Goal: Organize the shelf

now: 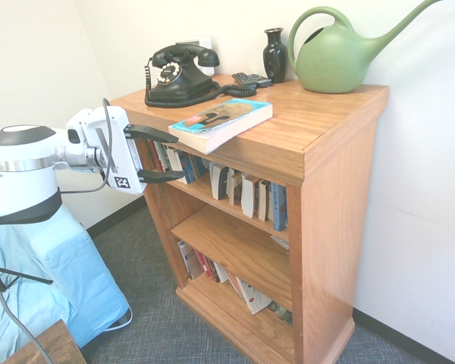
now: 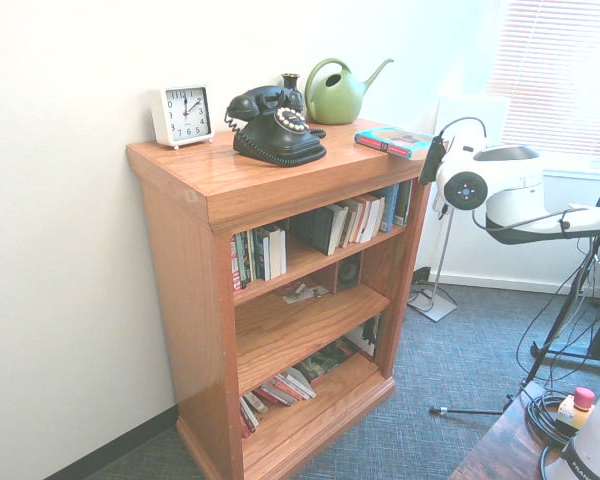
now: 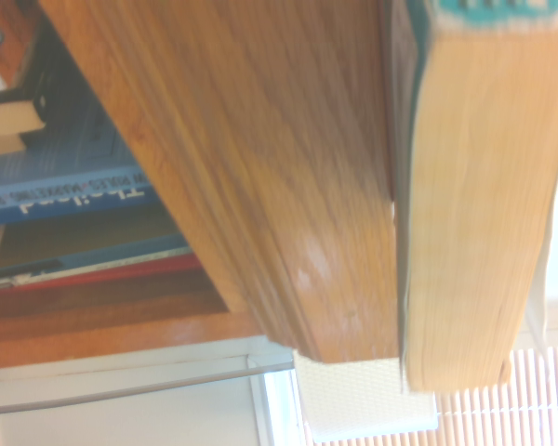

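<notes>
My pincer (image 1: 161, 155) is spread wide and empty, just beside the shelf (image 1: 335, 174). A book (image 1: 221, 121) lies on the shelf's top, near the phone (image 1: 183, 76).

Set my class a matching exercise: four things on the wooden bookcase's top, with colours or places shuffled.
1. curly-corded rotary telephone
2. long-spouted watering can
3. square-faced clock
4. thick paperback with a blue cover

A. green
B. overhanging the bookcase's front edge
C. black
D. white frame

Pairs: 1-C, 2-A, 3-D, 4-B
</notes>
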